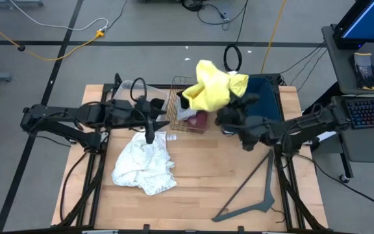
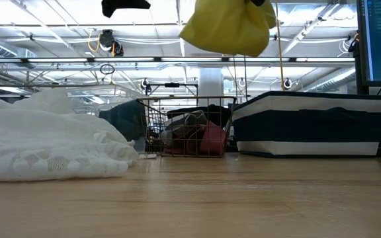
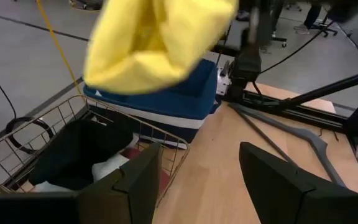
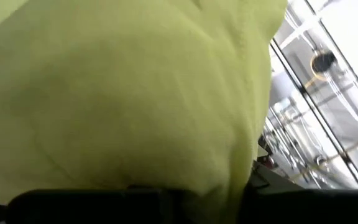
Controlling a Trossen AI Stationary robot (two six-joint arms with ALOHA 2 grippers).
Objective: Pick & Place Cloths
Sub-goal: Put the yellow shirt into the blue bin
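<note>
The right gripper (image 1: pixel 239 97) is clenching the yellow cloth (image 1: pixel 213 88) and holding it in the air, so that in the overhead picture the cloth is hanging just above the centre of the frame, over the gap between the wire basket (image 1: pixel 174 107) and the navy bin (image 1: pixel 268 91). In the table-level picture the same yellow cloth (image 2: pixel 229 28) is dangling at the top centre, well clear of the table. In the right wrist picture the yellow fabric (image 4: pixel 123 93) is filling nearly the whole frame.

The left gripper (image 1: pixel 150 135) is standing with its jaws released and nothing between them, pointing nearly level to the right, high above the table. Its two dark fingers (image 3: pixel 135 186) are showing spread apart at the bottom of its own wrist picture.

The white cloth is lying crumpled on the wooden table (image 1: pixel 206 175), left of centre in the overhead frame. The wire basket is holding a maroon cloth (image 2: pixel 211 140) and a black cloth (image 3: pixel 82 149), with other pieces too bunched to tell apart. A grey hanger (image 1: pixel 255 192) is lying in the lower right of the table.
</note>
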